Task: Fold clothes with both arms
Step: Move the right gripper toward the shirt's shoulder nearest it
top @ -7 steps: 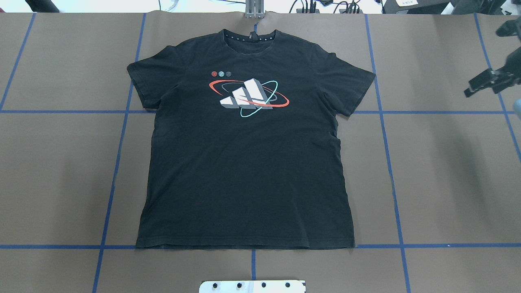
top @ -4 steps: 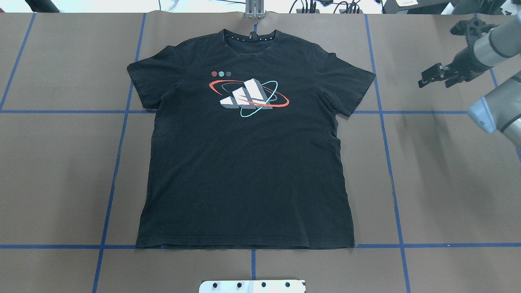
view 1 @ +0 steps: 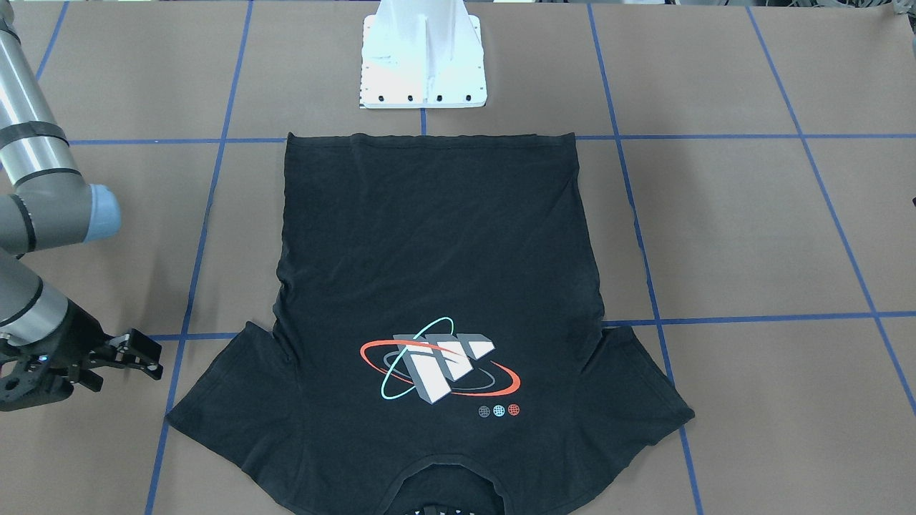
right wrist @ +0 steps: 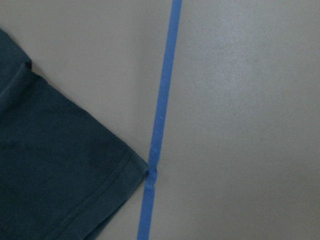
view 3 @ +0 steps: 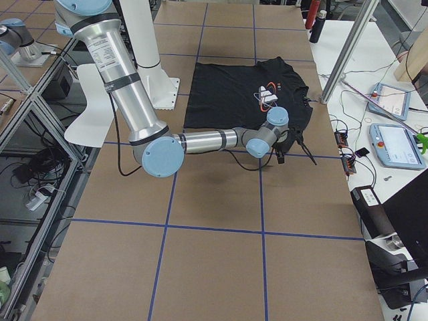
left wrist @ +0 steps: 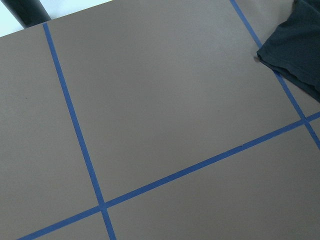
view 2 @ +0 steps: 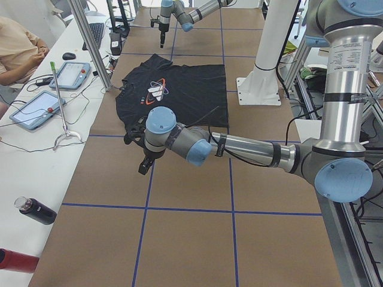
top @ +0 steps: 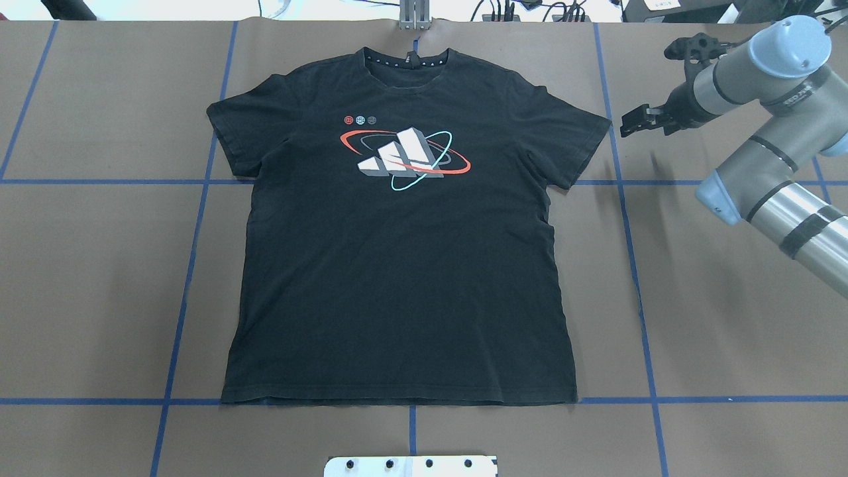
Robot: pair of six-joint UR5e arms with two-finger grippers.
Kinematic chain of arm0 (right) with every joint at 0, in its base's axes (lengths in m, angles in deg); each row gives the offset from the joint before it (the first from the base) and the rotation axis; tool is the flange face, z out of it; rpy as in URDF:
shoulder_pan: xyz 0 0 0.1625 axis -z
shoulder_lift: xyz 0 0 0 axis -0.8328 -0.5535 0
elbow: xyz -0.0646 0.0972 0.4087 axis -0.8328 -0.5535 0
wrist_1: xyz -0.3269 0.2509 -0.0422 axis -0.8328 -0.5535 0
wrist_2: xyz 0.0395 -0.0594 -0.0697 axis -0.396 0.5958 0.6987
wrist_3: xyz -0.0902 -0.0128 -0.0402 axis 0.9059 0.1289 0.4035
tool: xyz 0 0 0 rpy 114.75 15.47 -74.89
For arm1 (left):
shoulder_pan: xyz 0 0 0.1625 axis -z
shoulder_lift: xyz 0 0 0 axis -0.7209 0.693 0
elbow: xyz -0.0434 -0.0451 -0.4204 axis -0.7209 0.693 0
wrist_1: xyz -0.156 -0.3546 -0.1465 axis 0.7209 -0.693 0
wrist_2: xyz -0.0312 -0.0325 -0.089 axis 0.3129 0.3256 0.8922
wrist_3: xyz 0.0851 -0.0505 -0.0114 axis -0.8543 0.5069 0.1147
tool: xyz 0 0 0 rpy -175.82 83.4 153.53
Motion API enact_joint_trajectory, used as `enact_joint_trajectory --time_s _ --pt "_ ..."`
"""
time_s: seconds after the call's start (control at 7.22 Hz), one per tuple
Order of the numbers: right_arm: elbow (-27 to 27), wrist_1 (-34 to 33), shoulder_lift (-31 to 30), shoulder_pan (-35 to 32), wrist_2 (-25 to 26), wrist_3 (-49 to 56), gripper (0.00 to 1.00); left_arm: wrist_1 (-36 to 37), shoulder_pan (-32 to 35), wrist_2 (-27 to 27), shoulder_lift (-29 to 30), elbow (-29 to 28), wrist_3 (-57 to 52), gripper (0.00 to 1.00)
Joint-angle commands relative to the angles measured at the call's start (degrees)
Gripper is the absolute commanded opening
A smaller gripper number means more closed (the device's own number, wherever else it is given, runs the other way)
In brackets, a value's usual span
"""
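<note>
T-shirt [top: 397,265] is laid flat, 0 folds made; right gripper [top: 633,122] is seen open, empty; left gripper [view 2: 143,165] is empty, whether open or closed cannot be told

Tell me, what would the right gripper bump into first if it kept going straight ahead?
Probably the sleeve of the T-shirt: the right gripper points at its tip, though height is unclear, so it may meet the table first.

Under me lies a flat brown paper-covered table [top: 729,318], crossed by a grid of blue tape lines [top: 189,265]. A white bolted metal pedestal [view 1: 422,54] stands on it. On the white side bench [view 2: 24,173] lie two grey-framed touchscreen tablets [view 2: 73,73] and a black bottle [view 2: 39,212]; a person in a beige shirt [view 2: 18,51] sits there.
</note>
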Motion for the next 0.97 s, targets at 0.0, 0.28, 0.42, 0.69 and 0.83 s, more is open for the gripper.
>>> enact_joint_trajectory --time_s 0.0,0.28,0.42,0.69,0.83 --pt "-2.5 0.2 3.6 0.4 1.4 -4.7 1.00 -0.1 0.0 0.0 0.0 0.0 0.2 1.00" --pt "-3.2 0.4 4.8 0.5 1.4 -9.5 0.99 -0.1 0.0 -0.1 -0.1 0.0 0.4 1.00" --pt "-4.1 0.5 5.2 0.9 3.2 -11.8 0.98 -0.1 0.1 0.1 -0.2 0.1 0.4 1.00" --pt "-6.2 0.6 6.0 1.3 6.3 -11.8 0.97 -0.1 0.0 0.0 -0.2 0.1 0.4 1.00" --pt "-6.8 0.5 6.0 2.3 6.5 -11.8 0.92 -0.2 0.0 -0.1 -0.2 0.1 0.4 1.00"
